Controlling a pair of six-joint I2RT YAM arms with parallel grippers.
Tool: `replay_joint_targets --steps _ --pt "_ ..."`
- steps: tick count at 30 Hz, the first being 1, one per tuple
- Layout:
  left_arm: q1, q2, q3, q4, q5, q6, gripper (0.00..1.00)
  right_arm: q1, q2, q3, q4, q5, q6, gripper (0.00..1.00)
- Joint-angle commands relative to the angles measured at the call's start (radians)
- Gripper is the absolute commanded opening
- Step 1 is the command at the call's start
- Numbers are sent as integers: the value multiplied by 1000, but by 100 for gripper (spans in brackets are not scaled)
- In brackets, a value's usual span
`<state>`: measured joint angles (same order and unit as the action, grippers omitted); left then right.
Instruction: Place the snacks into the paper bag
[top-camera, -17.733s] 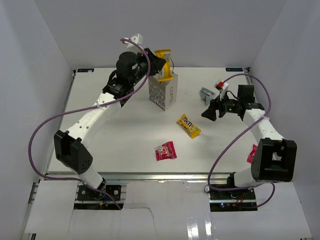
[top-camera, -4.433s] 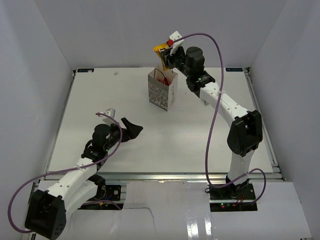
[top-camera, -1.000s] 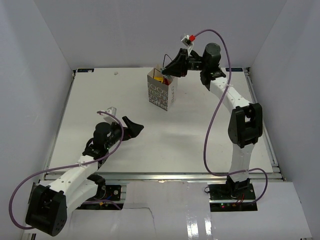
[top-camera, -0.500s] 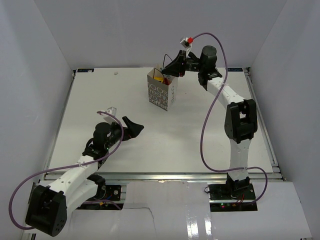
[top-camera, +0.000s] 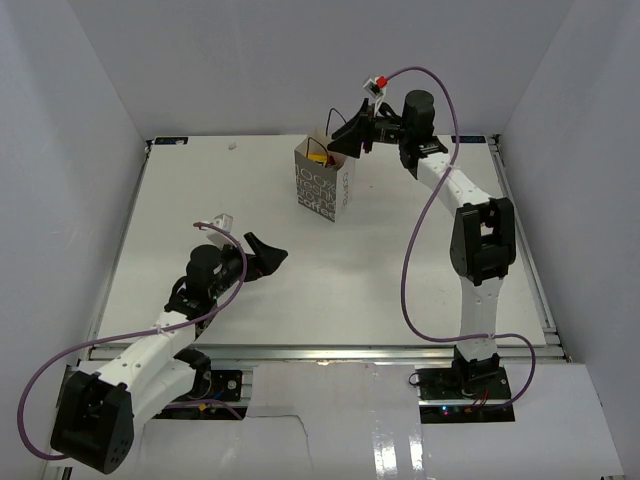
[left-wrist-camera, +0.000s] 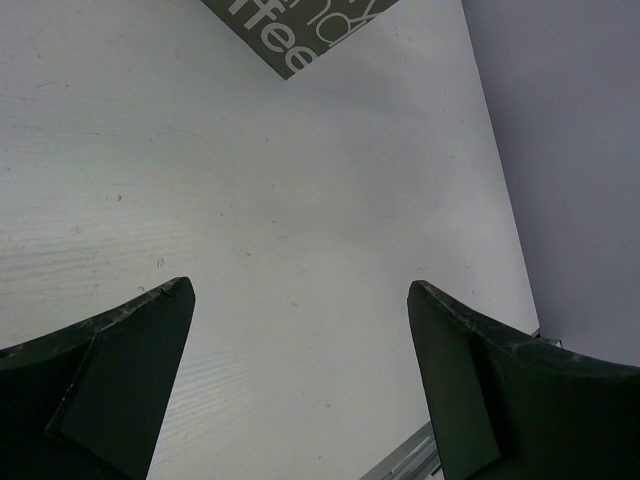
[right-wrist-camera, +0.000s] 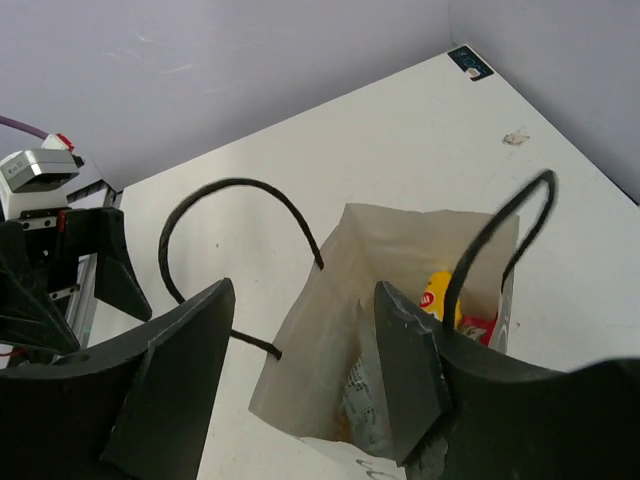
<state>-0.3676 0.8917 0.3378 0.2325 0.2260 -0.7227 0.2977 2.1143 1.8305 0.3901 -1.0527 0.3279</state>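
Presently, the paper bag (top-camera: 325, 185) is being seen standing upright on the table (top-camera: 200, 200), toward 12 o'clock of its centre in the overhead view. Inside the bag are being carried a yellow packet (right-wrist-camera: 437, 292), a red packet (right-wrist-camera: 480, 325) touching it, and a silver foil packet (right-wrist-camera: 362, 400) lower down. The right gripper (top-camera: 345, 140) is being held just above the bag's mouth, at its 1 o'clock edge, fingers spread apart with nothing gripped. The left gripper (top-camera: 262, 255) is being held low over bare table at 7 o'clock from the bag, well apart from it, fingers also spread and empty.
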Motion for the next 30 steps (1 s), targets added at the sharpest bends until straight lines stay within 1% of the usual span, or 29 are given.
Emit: replay_joint_targets --steps 1,3,4,5,6,7,8,9,10,11,12,13,14,15,16,17,18,19,22,25,27,30 --pt "7 -23 26 5 12 17 98 -23 -91 30 -75 10 -67 64" --pt "7 -30 47 -8 12 32 98 -41 -140 27 -202 25 -140 65" --pt "7 -33 59 -36 9 57 98 -49 -160 30 -276 74 -235 71" --pt "7 -36 73 -53 4 71 98 -57 -207 33 -453 109 -295 75" --pt "7 -46 102 -73 -11 84 98 -71 -235 24 -538 156 -370 82" --pt "7 -50 118 -117 -26 113 98 -74 -264 10 -613 284 -432 90" --pt "7 -56 134 -136 -34 132 98 -77 -327 -11 -673 360 -537 90" --pt "7 -62 160 -156 -51 147 98 -77 -361 -73 -753 450 -568 90" --pt "7 -72 171 -171 -59 161 98 -78 -390 -115 -773 631 -582 90" --pt "7 -79 181 -195 -66 189 98 -78 -454 -158 -787 711 -602 90" --pt "7 -89 202 -206 -83 203 98 -81 -485 -253 -798 858 -605 90" --pt "7 -91 213 -225 -92 215 98 -84 -546 -296 -807 910 -612 90" --pt "7 -91 227 -226 -100 238 98 -95 -575 -338 -818 933 -628 90" --pt "7 -91 239 -248 -108 249 98 -101 -611 -423 -832 963 -662 90" --pt "7 -82 268 -274 -122 259 98 -107 -681 -469 -832 979 -665 90" --pt "7 -79 283 -285 -126 278 98 -118 -715 -512 -830 981 -671 90" --pt "7 -74 299 -292 -131 285 98 -124 -752 -592 -824 976 -684 90" --pt "7 -66 323 -306 -137 293 98 -129 -816 -626 -820 973 -687 90" --pt "7 -62 365 -331 -148 313 98 -137 -919 -729 -801 974 -667 90" --pt "7 -59 395 -352 -148 335 98 -138 -977 -776 -801 976 -664 90" --pt "7 -56 406 -366 -146 345 98 -138 -991 -784 -803 985 -658 90" --pt "7 -62 411 -372 -142 347 98 -140 -1004 -787 -800 958 -647 90"
